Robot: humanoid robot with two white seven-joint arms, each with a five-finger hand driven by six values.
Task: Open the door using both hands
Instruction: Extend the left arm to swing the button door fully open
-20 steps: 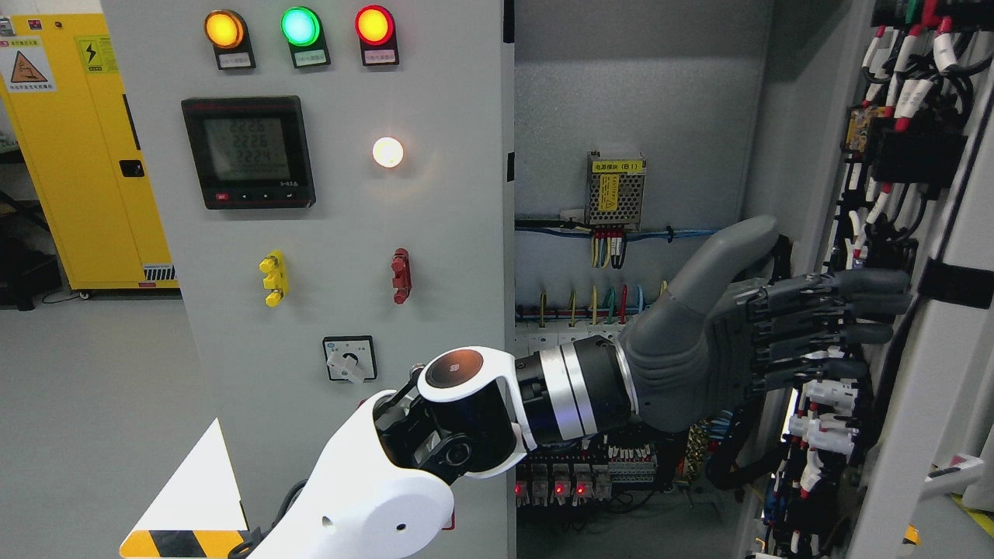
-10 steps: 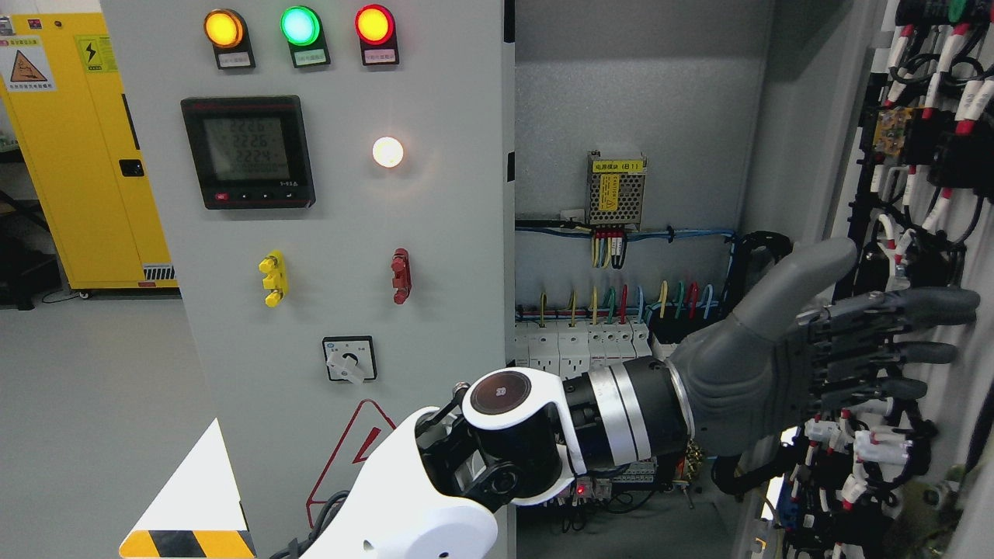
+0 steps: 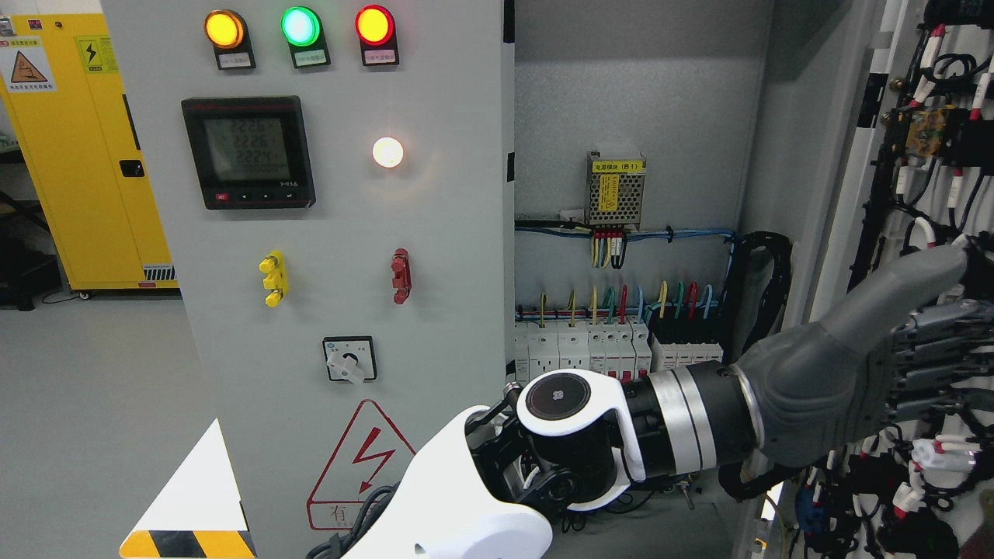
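Note:
My left arm comes in from the bottom left and reaches across to the right door (image 3: 870,132) of the grey electrical cabinet. That door stands swung outward, its inner side covered in black and white wiring. My left hand (image 3: 943,349) lies flat against this inner side with fingers (image 3: 932,338) straight and thumb (image 3: 908,283) raised, holding nothing; the fingertips run off the picture's right edge. The left door (image 3: 342,248) is closed and carries three lamps, a meter and a rotary switch. My right hand is out of view.
The opened cabinet interior (image 3: 629,85) shows a small power supply (image 3: 616,189), a row of white breakers (image 3: 613,349) and coloured wires. A black cable loop (image 3: 765,264) hangs by the hinge side. A yellow cabinet (image 3: 78,155) stands at the far left on grey floor.
My left arm and hand have moved right and slightly down, and the right door has swung further outward, uncovering more of the breakers and the black cable loop.

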